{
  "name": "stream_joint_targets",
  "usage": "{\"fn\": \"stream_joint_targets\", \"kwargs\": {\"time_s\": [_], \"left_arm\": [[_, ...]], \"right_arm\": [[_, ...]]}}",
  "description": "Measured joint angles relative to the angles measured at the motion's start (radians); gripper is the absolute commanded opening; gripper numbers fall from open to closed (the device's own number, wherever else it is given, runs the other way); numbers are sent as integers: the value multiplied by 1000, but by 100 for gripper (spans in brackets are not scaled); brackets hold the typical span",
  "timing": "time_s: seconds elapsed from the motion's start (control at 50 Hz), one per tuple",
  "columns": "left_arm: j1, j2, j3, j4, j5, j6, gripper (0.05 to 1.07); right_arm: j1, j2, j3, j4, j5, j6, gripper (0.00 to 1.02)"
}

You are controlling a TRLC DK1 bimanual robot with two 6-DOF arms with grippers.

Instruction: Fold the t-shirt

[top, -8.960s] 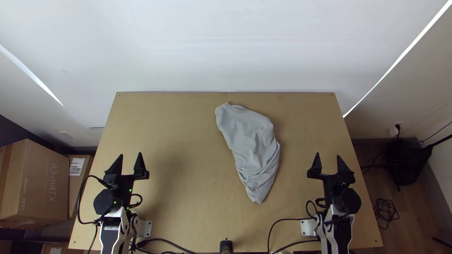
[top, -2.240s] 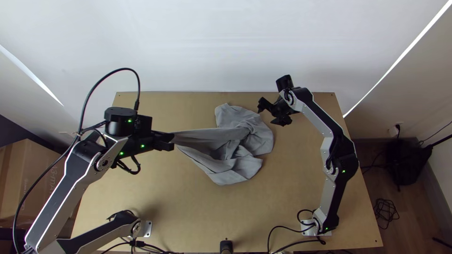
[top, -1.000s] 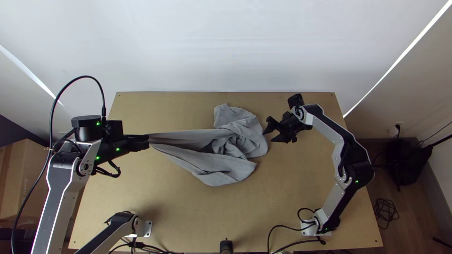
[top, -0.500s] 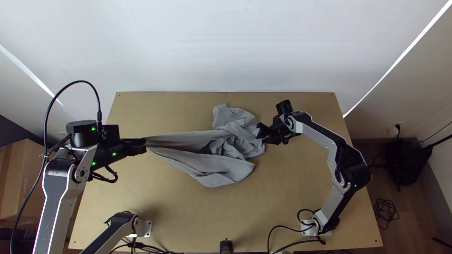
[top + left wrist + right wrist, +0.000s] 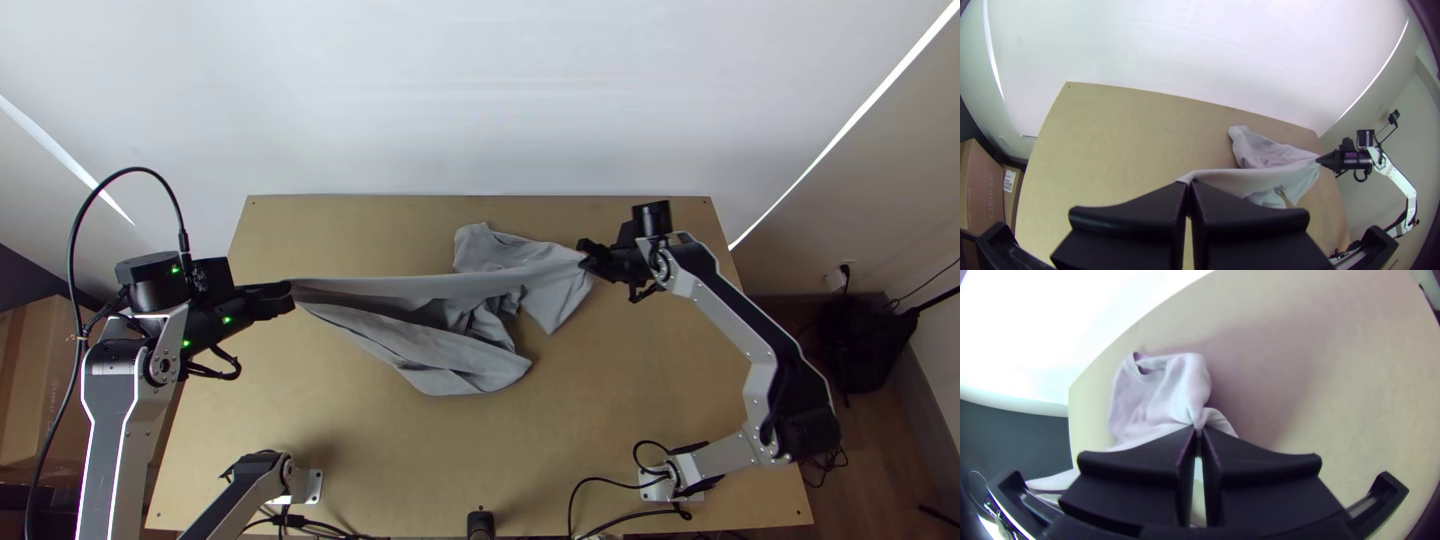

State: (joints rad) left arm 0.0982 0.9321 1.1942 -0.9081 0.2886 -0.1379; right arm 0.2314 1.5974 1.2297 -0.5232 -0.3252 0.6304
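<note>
Clenched on a gathered end of the grey t-shirt [image 5: 440, 355] with the left gripper [image 5: 290, 292]; likewise clenched on a pinch of fabric with the right gripper [image 5: 1198, 429]. Cannot tell whether hem or sleeve at either grip. Pulled into a taut strip between the two; beyond that, loose and bunched on the table [image 5: 620, 400], with the neckline [image 5: 1145, 369] near the far edge. Probably light, limp and soft, hardly slippery or fragile, apt to crumple without tension. Best to take hold at two matching corners, pinching every layer wanted. Compared with half a second ago, drawn farther right at the right gripper and opened into a hanging flap there; at the left gripper, shifted slightly farther left.
</note>
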Motion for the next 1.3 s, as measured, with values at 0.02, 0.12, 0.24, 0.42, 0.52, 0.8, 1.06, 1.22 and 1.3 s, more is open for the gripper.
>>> {"fn": "stream_joint_targets", "kwargs": {"time_s": [0.02,0.12,0.24,0.42,0.52,0.8,1.06,1.22,1.3], "left_arm": [[4,0,1,8,0,0,7],[38,14,16,51,4,0,7],[78,32,54,86,15,6,7],[84,43,134,159,27,9,7],[84,43,184,214,27,8,7],[84,-2,242,417,25,3,7],[91,-116,292,520,17,-11,7],[129,-219,311,571,-5,-19,7],[153,-282,312,576,-14,-19,7]], "right_arm": [[-6,-11,0,0,2,-1,2],[-45,-84,-11,10,23,-4,2],[-90,-169,-14,42,22,-3,2],[-135,-307,53,94,19,-12,2],[-140,-349,146,115,19,-35,2],[-189,-429,328,254,9,-93,2],[-267,-572,367,366,-7,-112,2],[-269,-722,369,383,-9,-116,2],[-264,-796,374,373,-16,-116,2]]}}
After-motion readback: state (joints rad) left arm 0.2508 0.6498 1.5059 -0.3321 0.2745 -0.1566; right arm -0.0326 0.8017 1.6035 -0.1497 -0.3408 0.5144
